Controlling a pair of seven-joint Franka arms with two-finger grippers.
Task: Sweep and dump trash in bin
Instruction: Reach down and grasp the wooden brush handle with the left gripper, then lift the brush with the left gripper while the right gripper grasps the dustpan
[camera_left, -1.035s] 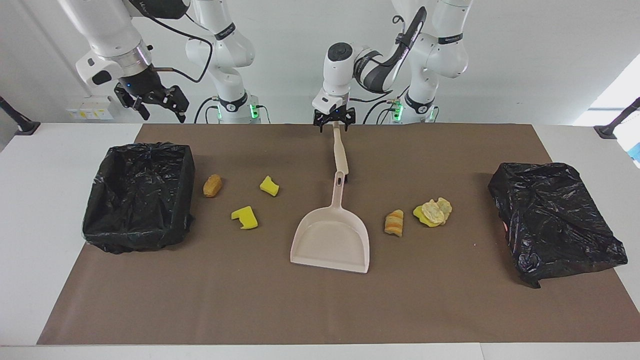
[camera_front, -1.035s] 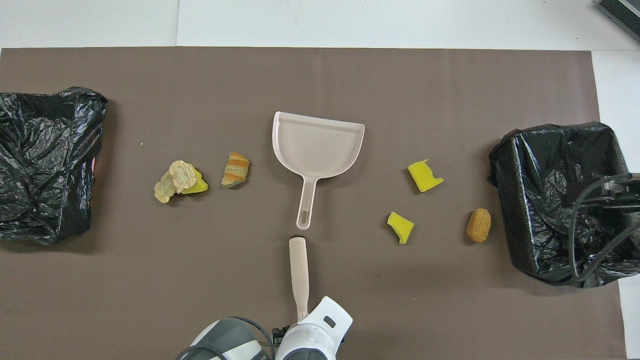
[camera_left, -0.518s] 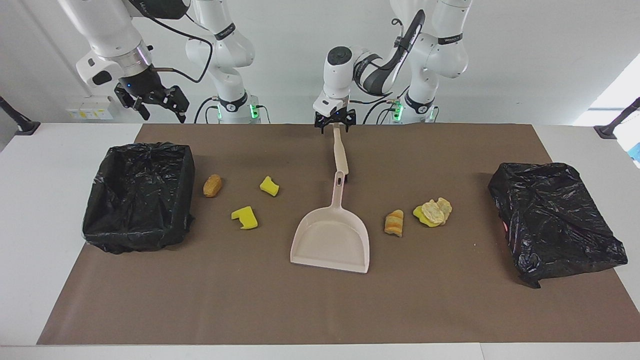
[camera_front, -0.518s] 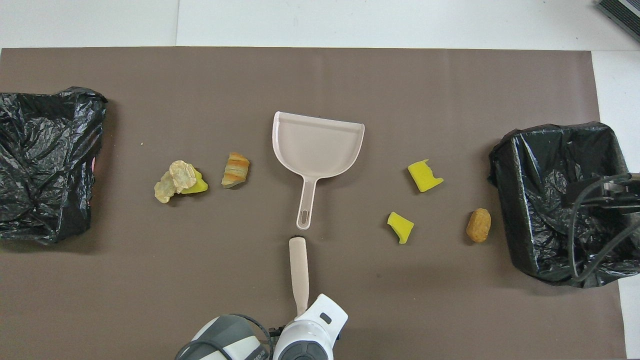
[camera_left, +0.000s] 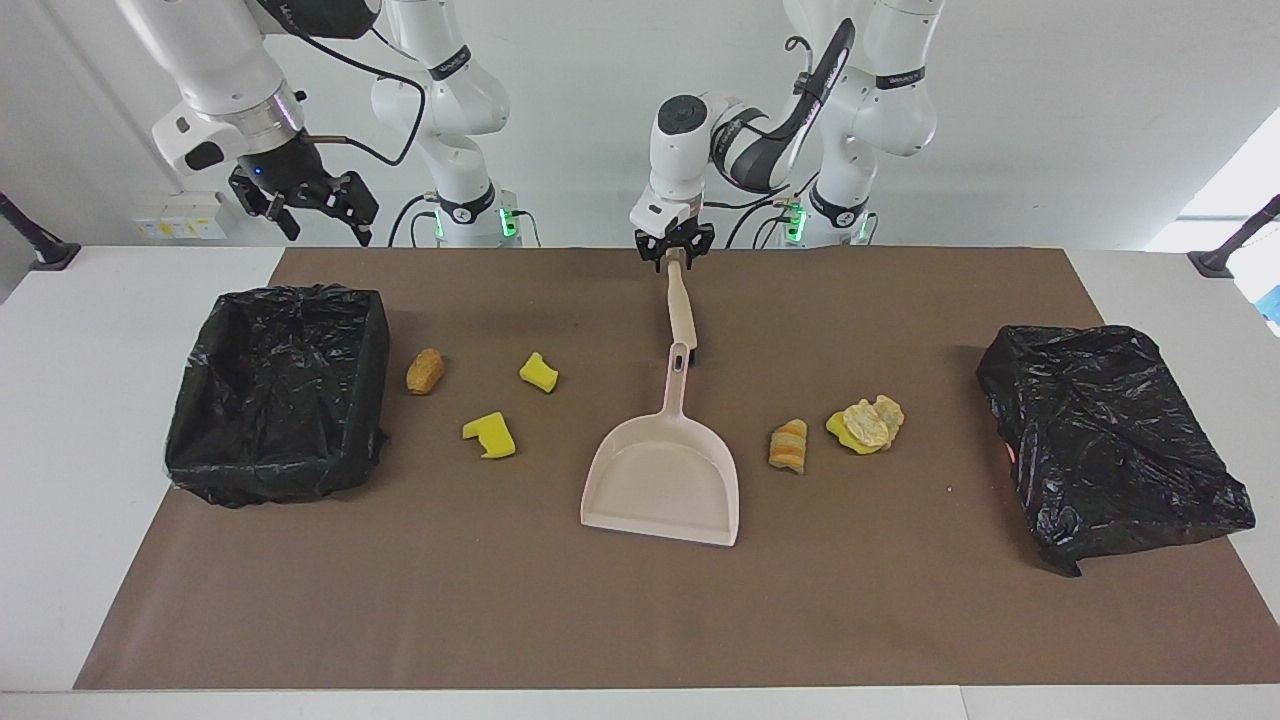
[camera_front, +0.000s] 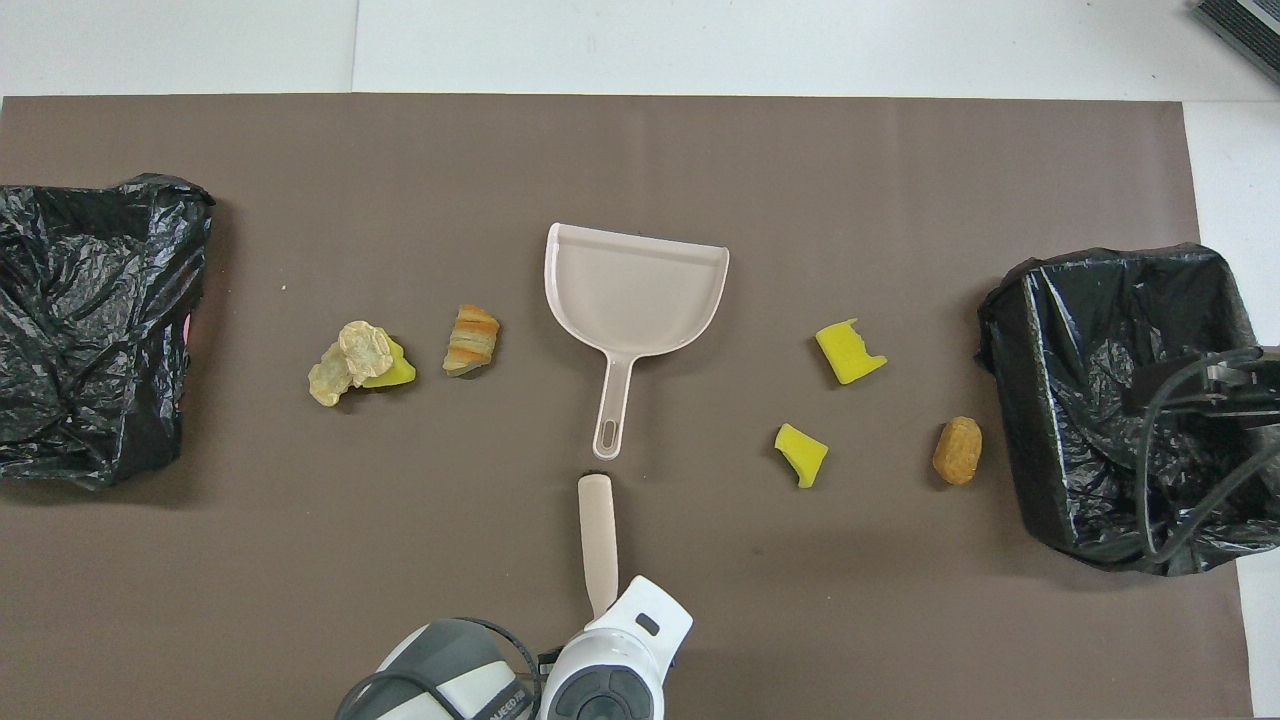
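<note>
My left gripper (camera_left: 676, 258) is closing on the upper end of the beige brush handle (camera_left: 681, 310) (camera_front: 598, 540), whose dark bristle end rests by the dustpan's handle. The beige dustpan (camera_left: 665, 470) (camera_front: 635, 290) lies mid-table, farther from the robots than the brush. Trash lies on both sides of it. Toward the right arm's end are a brown lump (camera_left: 424, 371) (camera_front: 957, 451) and two yellow sponge chunks (camera_left: 539, 372) (camera_left: 489, 435). Toward the left arm's end are a striped bread lump (camera_left: 788, 445) and a paper wad (camera_left: 868, 424) on a yellow chunk. My right gripper (camera_left: 310, 205) hangs open above the black-lined bin (camera_left: 280, 390) (camera_front: 1120, 400).
A crumpled black bag heap (camera_left: 1110, 440) (camera_front: 90, 320) sits at the left arm's end of the brown mat (camera_left: 900, 620). White tabletop (camera_left: 80, 420) borders the mat at both ends. In the overhead view the left arm's wrist (camera_front: 620, 670) covers its fingers.
My left gripper's fingers have closed in on the brush handle's end. The brush, dustpan, trash and right arm have not moved.
</note>
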